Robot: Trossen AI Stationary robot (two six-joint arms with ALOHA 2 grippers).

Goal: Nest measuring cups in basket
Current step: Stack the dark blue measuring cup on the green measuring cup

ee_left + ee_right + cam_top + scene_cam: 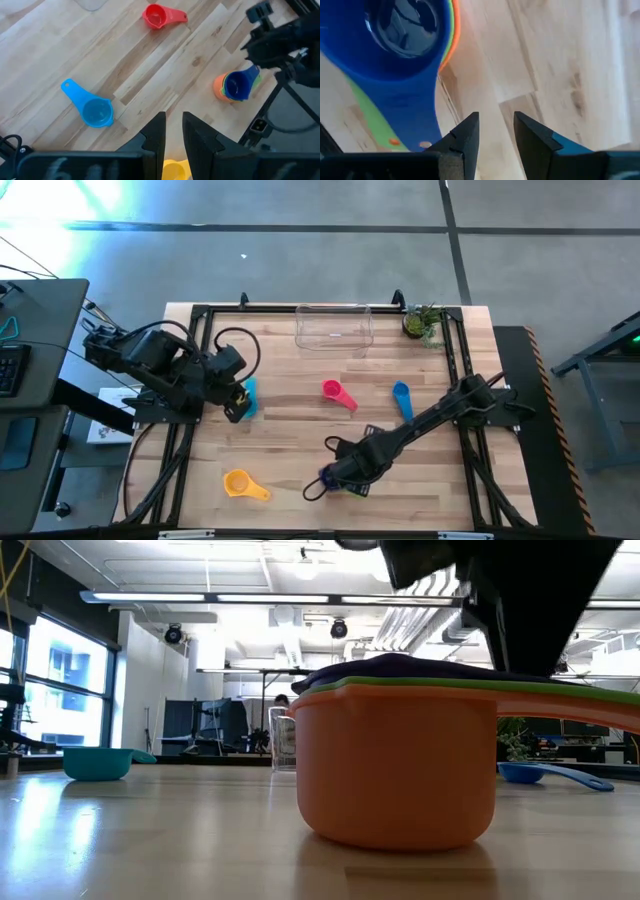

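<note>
A nested stack of measuring cups [395,765], orange outermost, then green, with a dark blue-purple one on top, stands on the table near its near edge [348,484]. My right gripper [496,131] hovers open just over the stack's handles [407,125], with bare wood between its fingers. Loose on the wood lie a red-pink cup [338,393], a blue cup [402,398], a yellow cup [241,483] and a teal cup [249,394]. My left gripper [173,131] is raised beside the teal cup, open by a narrow gap. The clear basket [333,327] sits at the far edge.
A small potted plant [422,322] stands right of the basket at the far edge. A black frame [200,315] runs along the table's sides. Bare wood lies between the red-pink cup and the basket, and in the table's middle.
</note>
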